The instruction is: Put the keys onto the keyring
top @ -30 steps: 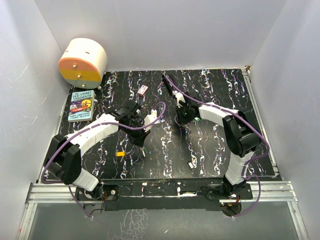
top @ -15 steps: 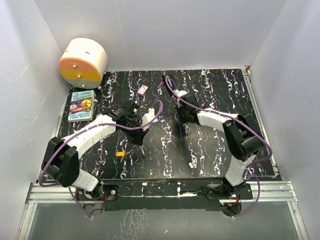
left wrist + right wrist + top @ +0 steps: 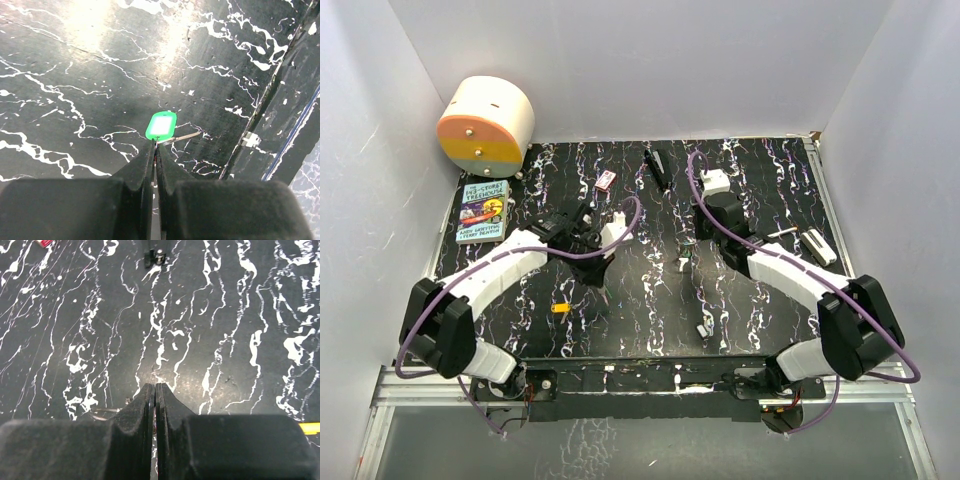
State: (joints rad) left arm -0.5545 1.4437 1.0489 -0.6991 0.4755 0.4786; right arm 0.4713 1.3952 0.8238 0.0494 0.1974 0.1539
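My left gripper [image 3: 156, 145] is shut at its tips on the small loop of a silvery key [image 3: 183, 137] with a bright green tag [image 3: 161, 125]. The tag and key stick out just past the fingertips, low over the black marbled table [image 3: 75, 75]. In the top view the left gripper [image 3: 605, 297] hides them. My right gripper [image 3: 154, 386] is shut, and the thin wire of the keyring [image 3: 102, 413] shows beside its left finger. In the top view the right gripper [image 3: 696, 219] is mid-table, to the right of the left one.
A round cream-and-orange box [image 3: 485, 125] and a book [image 3: 483, 212] are at the back left. A pink-red card [image 3: 605, 180] and a black clip [image 3: 657, 167] lie at the back. A small orange piece [image 3: 560, 308], a small silvery piece [image 3: 703, 327] and a white item [image 3: 817, 245] lie on the table.
The right arm has swung its elbow far out to the right, and its gripper has come nearer and higher over mid-table. The left arm has barely moved.
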